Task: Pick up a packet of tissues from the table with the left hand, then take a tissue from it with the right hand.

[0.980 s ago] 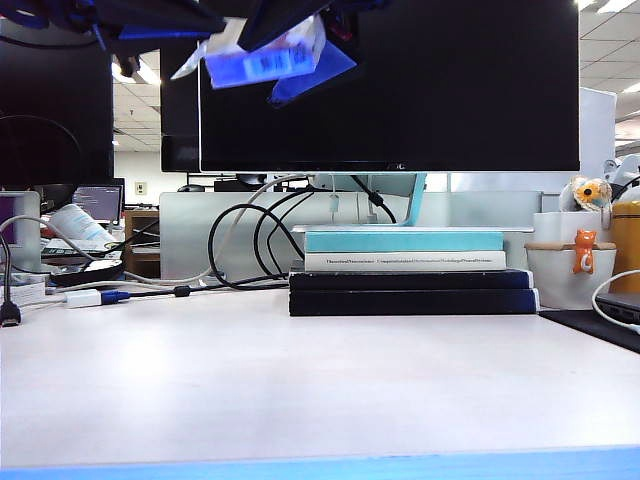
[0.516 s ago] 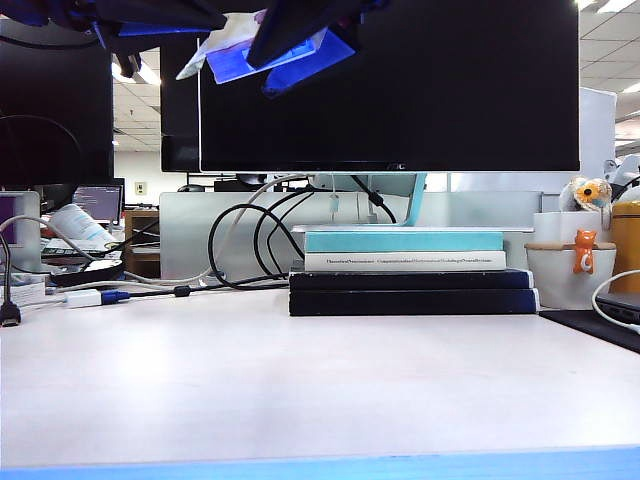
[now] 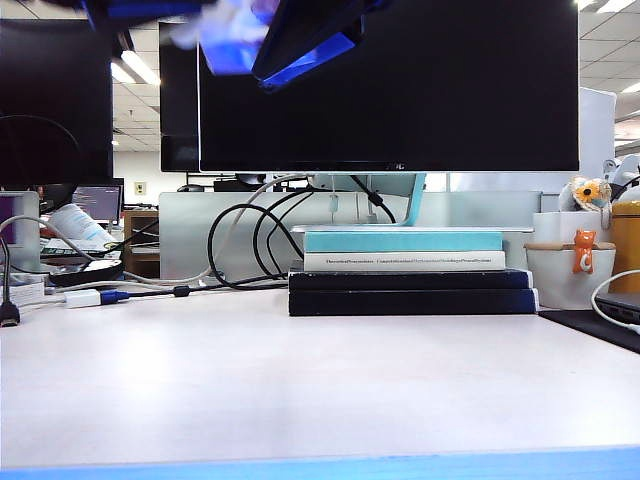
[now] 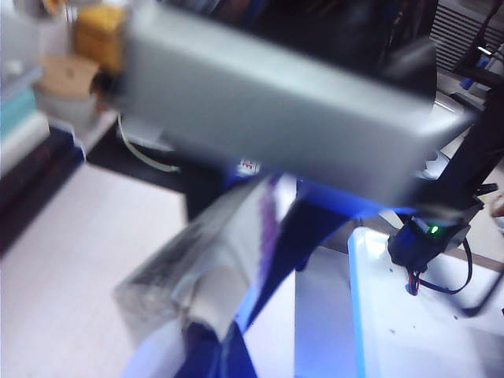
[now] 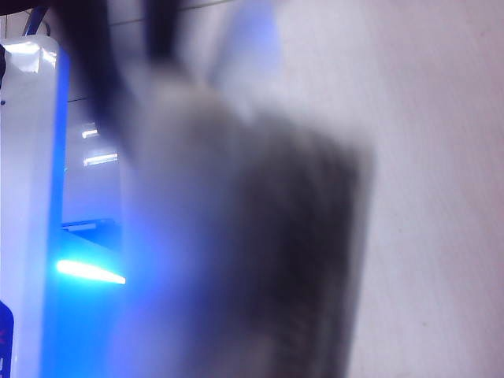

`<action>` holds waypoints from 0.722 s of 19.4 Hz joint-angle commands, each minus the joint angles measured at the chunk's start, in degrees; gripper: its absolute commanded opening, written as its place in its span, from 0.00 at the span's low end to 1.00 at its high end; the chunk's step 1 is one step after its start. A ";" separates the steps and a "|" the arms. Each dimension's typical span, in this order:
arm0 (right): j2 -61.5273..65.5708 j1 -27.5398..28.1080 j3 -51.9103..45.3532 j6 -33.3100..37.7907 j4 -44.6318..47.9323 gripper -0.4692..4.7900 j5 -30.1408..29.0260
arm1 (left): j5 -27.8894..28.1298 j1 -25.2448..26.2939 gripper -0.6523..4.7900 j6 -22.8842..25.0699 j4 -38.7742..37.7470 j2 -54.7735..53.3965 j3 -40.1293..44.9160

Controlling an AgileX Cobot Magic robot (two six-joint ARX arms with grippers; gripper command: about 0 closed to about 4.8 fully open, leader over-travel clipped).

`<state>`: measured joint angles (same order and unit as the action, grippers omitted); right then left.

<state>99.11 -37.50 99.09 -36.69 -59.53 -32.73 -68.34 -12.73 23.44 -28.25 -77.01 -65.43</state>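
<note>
The packet (image 3: pixel 228 40) is held way up over the table (image 3: pixel 300 390), clamped in the left claw (image 4: pixel 228 315). The right claw (image 3: pixel 300 45) is jammed against it, grip can't be told.

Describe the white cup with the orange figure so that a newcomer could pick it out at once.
Start at the big black monitor and drop to the stack of books on the table. To the right of the books stands the white cup. A small orange cat figure clings to its rim, unlike the yellow container beside it.
</note>
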 commanded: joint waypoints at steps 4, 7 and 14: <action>0.17 -0.04 0.15 0.00 -0.24 0.24 -0.26 | 0.81 0.11 0.11 -0.28 -0.76 3.87 -0.22; 0.17 -0.07 0.15 0.04 -0.48 0.19 -0.72 | 5.05 0.11 0.11 2.36 -4.66 3.83 -0.17; 0.15 -0.04 0.17 0.02 -2.86 0.62 -4.83 | 18.82 0.09 0.11 11.61 -9.42 3.85 -0.15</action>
<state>99.53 -37.52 99.09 -36.62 -61.73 -36.84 -50.74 -12.64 31.94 -37.34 -73.34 -65.45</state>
